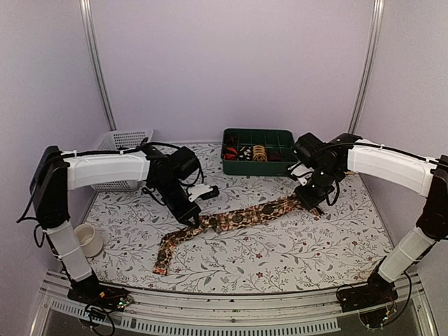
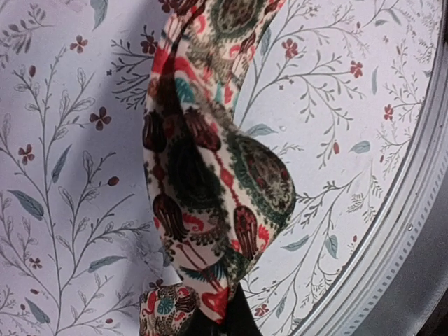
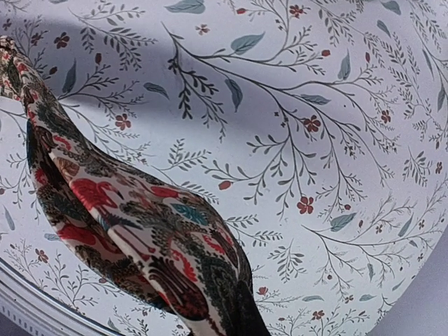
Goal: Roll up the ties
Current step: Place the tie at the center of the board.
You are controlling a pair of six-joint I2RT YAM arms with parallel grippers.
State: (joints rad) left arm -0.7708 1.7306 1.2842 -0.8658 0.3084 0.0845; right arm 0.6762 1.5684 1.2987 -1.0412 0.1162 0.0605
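A patterned red, cream and dark green tie (image 1: 231,221) lies stretched across the floral table cloth, from the front left to the right of centre. My left gripper (image 1: 192,218) is shut on the tie near its middle; the left wrist view shows the cloth (image 2: 210,175) bunched up and clamped between the dark fingers at the bottom edge. My right gripper (image 1: 305,203) is shut on the tie's right end; the right wrist view shows the folded cloth (image 3: 140,231) running from the jaws to the upper left.
A green compartment box (image 1: 259,150) with several rolled ties stands at the back centre. A white mesh basket (image 1: 122,157) is at the back left, partly behind the left arm. A small white cup (image 1: 89,239) sits at the left edge.
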